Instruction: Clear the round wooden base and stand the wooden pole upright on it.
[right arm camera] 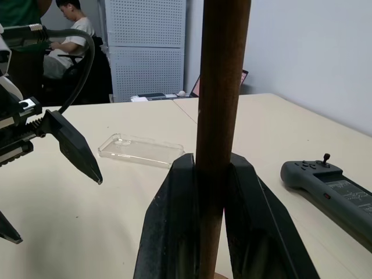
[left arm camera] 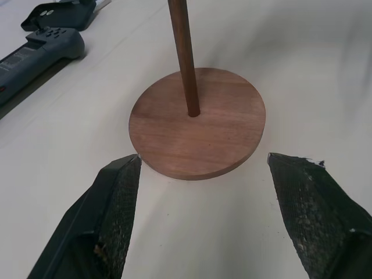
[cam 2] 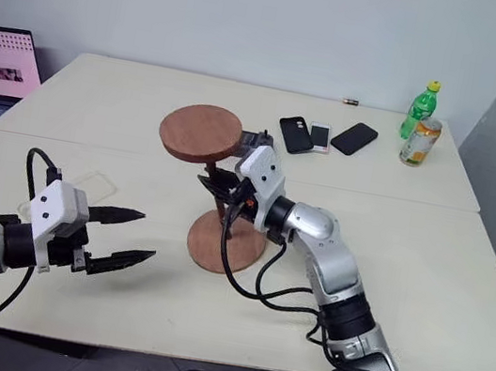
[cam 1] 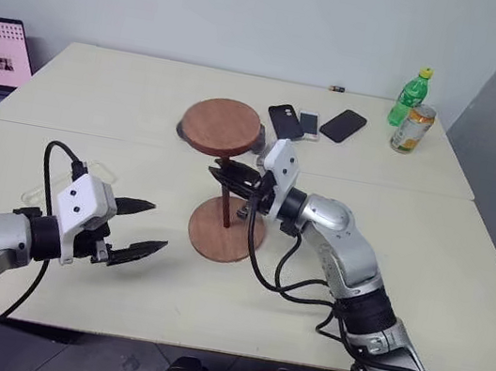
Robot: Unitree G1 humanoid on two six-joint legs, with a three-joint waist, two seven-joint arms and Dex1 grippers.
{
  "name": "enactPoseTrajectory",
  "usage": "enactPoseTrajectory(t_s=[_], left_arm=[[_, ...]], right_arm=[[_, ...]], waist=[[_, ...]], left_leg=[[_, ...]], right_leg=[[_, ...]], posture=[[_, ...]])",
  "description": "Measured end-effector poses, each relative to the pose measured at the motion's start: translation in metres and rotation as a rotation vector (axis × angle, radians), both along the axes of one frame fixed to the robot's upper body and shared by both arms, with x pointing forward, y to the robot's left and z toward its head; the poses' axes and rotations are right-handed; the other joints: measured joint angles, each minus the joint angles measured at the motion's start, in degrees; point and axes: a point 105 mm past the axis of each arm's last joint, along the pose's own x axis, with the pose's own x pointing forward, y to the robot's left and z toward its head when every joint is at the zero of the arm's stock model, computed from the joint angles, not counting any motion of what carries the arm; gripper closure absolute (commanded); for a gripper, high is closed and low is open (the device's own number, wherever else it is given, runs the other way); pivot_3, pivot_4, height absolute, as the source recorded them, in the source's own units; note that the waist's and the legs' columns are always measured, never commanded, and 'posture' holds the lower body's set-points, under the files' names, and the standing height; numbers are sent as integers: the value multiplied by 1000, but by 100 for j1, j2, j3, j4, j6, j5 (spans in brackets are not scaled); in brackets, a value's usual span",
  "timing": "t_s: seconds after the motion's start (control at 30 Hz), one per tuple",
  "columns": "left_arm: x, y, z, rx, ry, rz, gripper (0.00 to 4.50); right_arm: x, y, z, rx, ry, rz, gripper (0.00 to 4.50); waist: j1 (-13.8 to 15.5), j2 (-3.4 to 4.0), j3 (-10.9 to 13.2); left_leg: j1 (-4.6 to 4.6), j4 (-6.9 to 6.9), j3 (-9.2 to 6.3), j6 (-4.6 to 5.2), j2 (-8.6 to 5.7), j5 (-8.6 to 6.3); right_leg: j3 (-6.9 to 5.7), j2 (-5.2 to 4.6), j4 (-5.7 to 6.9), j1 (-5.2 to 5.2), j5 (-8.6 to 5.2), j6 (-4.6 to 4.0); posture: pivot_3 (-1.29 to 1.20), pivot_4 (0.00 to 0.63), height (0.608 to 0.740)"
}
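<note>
Pole stood upright on the base, gripper clamped on it.
On the table, the round wooden base bore the wooden pole, pinched by the right gripper; the left gripper waited agape, empty. Releasing off-centre could topple it.
</note>
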Motion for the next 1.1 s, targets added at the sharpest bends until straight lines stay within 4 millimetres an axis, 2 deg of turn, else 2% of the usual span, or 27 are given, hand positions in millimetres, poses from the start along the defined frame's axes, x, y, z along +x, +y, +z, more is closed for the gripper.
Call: enactPoseTrajectory(t_s=[0.03, 0.07, 0.1, 0.2, 0.23, 0.57, 0.7, 0.87, 1.03, 1.1], left_arm=[[0, 0, 0, 0, 0, -1, 878], [0, -1, 0, 0, 0, -2, 878], [0, -1, 0, 0, 0, -3, 878], [1, -1, 0, 0, 0, -4, 878], [1, -1, 0, 0, 1, -3, 878], [3, -3, 1, -5, -14, 0, 878], [9, -3, 8, -21, -53, 23, 878], [14, 5, 12, 17, -64, 86, 878], [10, 22, 5, 110, -29, 147, 878], [9, 23, 7, 110, -34, 145, 878]], right_arm=[[0, 0, 0, -1, 0, 0, 4272], [0, 0, 0, -1, 0, 0, 3561], [2, -2, -3, -25, 6, -12, 3366], [6, -13, -49, -134, 150, -51, 2651], [7, -15, -56, -151, 174, -57, 2422], [0, -12, -38, -136, 130, -9, 38], [-6, -21, -29, -162, 82, 23, 38], [-15, -45, -21, -235, 30, 70, 38], [-28, -105, -9, -357, -16, 82, 38], [-33, -114, -4, -373, -33, 93, 38]], waist=[[0, -1, -1], [0, -1, -1], [0, -3, -2], [-3, -40, 25], [-12, -40, 45], [-99, -35, 83], [-86, -48, 94], [-94, -52, 112], [-59, -45, 135], [-61, -45, 135]], left_leg=[[2, -12, 1, 0, -1, 0], [5, -19, 1, 0, -1, 0], [5, -24, 0, 0, -1, 0], [-17, -27, 3, -1, 1, 1], [-29, -26, 11, -1, 1, 1], [-40, -34, 3, -2, 7, 2], [-42, -33, -2, -3, 6, 2], [-41, -34, -3, -3, 5, 1], [-46, -33, -3, -3, 4, 1], [-42, -35, -1, -3, 9, 1]], right_leg=[[0, -1, -5, 0, 1, -1], [0, -1, -8, -1, 3, -6], [-1, -1, -10, -1, 6, -12], [-1, -1, -7, -27, 10, -31], [8, -1, -1, -44, 11, -31], [-5, 4, 13, -59, -4, -48], [-9, 4, 12, -58, -4, -48], [-10, 3, 10, -57, -5, -46], [-13, 1, 2, -57, -7, -42], [-14, 4, 4, -57, -9, -39]], posture=[[0, 150, 740], [0, 150, 740], [0, 150, 740], [0, 150, 740], [0, 150, 740], [0, 150, 740], [0, 150, 740], [0, 150, 740], [0, 150, 740], [0, 150, 740]])
